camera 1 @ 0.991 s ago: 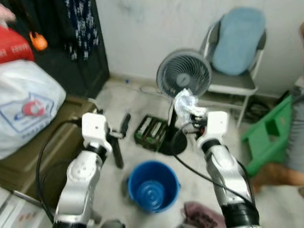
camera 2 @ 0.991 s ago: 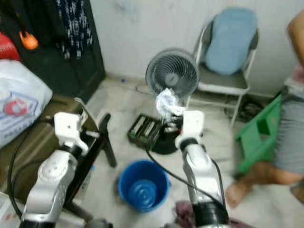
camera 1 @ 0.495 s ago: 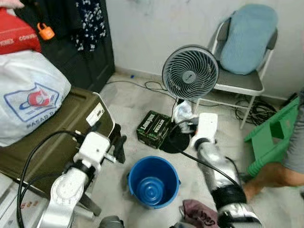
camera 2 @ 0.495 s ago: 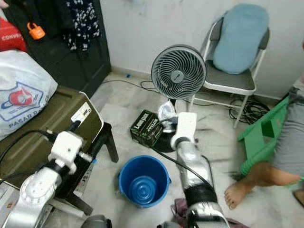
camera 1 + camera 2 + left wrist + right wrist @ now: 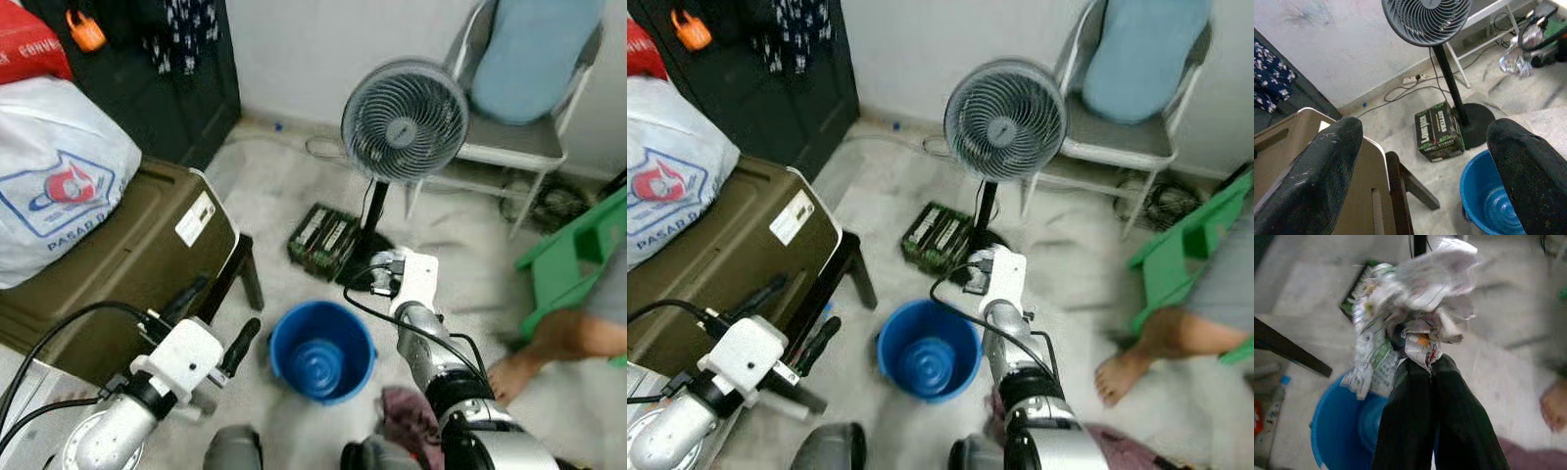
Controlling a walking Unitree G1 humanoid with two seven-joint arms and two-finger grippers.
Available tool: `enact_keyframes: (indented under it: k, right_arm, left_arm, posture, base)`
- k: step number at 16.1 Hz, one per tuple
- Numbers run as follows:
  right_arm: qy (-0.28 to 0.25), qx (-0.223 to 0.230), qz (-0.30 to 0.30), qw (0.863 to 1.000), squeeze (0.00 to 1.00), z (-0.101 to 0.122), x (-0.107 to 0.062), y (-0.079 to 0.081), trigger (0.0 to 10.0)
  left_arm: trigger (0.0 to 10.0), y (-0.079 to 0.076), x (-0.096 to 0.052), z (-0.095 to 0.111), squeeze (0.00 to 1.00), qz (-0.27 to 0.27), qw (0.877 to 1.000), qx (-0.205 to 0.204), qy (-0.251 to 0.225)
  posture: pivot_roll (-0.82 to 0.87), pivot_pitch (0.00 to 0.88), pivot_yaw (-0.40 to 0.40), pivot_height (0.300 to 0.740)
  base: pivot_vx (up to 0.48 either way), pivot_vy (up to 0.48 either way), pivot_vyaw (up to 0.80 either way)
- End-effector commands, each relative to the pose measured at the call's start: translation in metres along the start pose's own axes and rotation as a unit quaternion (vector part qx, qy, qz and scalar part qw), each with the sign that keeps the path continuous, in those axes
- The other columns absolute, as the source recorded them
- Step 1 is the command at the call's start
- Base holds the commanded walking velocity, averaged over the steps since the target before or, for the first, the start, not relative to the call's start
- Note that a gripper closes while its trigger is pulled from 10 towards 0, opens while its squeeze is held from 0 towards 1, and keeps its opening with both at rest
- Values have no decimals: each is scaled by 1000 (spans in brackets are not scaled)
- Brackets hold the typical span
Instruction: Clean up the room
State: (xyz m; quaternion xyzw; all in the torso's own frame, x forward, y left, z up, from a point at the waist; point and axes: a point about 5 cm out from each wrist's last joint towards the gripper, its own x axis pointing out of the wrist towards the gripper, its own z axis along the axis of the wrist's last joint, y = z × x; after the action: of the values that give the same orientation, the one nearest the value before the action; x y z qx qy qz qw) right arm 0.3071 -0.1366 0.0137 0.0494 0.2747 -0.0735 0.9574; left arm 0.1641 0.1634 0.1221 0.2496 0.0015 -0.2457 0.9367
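My right gripper (image 5: 1420,366) is shut on a crumpled wad of printed paper and clear wrapping (image 5: 1410,298). In the right wrist view the wad hangs over the far side of a blue bucket (image 5: 1344,428). The bucket (image 5: 321,351) stands upright on the floor between my arms, with nothing visible inside. My right wrist (image 5: 411,276) is just beyond the bucket's far right rim. My left gripper (image 5: 212,321) is open and holds nothing, low at the left beside the bucket; its fingers (image 5: 1327,161) are spread wide.
A standing fan (image 5: 404,119) and a dark green box (image 5: 325,240) are behind the bucket. An olive trunk (image 5: 118,264) bearing a white bag (image 5: 54,176) is at the left. A chair (image 5: 529,147), a green stool (image 5: 578,255) and a person's foot (image 5: 529,352) are at the right. A maroon cloth (image 5: 407,416) lies near my feet.
The camera has shifted. My right arm has come down from in front of the fan to the bucket's rim, still holding the wad. My left arm has dropped lower.
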Motion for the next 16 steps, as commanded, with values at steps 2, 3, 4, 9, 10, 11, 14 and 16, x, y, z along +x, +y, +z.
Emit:
enact_keyframes:
  k: [2, 3, 4, 9, 10, 11, 14, 16]
  right_arm:
    - [18, 26, -24, 999, 0, -5, 3, -4, 10000]
    - [18, 28, -25, 999, 0, -5, 3, -4, 10000]
    - [17, 31, -23, 999, 0, -4, 4, -2, 10000]
    - [42, 36, 14, 998, 0, -12, 3, 22, 10000]
    - [48, 39, 21, 998, 0, -15, 2, 26, 10000]
    - [51, 40, 30, 997, 0, -17, 1, 32, 10000]
    - [53, 37, 48, 997, 0, -19, -2, 42, 10000]
    - [55, 33, 49, 997, 0, -21, -2, 42, 10000]
  left_arm:
    - [10000, 4, -11, 5, 0, 0, 1000, 2, 9]
    - [10000, 4, -12, 5, 0, 0, 1000, -1, 13]
    - [10000, 5, -15, 6, 0, -6, 1000, 4, 15]
    - [10000, 8, -14, 10, 0, -16, 1000, 8, 16]
    - [10000, 8, -13, 11, 0, -17, 1000, 9, 15]
    - [10000, 9, -12, 12, 0, -17, 1000, 10, 15]
    - [10000, 10, -11, 12, 0, -13, 1000, 8, 17]
    - [10000, 10, -11, 12, 0, -12, 1000, 7, 19]
  posture:
    - [292, 222, 18, 740]
    - [294, 224, 20, 740]
    - [301, 227, 28, 740]
    - [312, 231, 42, 740]
    - [319, 231, 41, 740]
    - [323, 233, 42, 740]
    - [327, 231, 40, 740]
    - [329, 229, 37, 740]
  base:
    - [0, 0, 0]
    - [0, 0, 0]
    - [0, 0, 0]
    - [0, 0, 0]
    - [0, 0, 0]
    - [0, 0, 0]
    - [0, 0, 0]
    - [0, 0, 0]
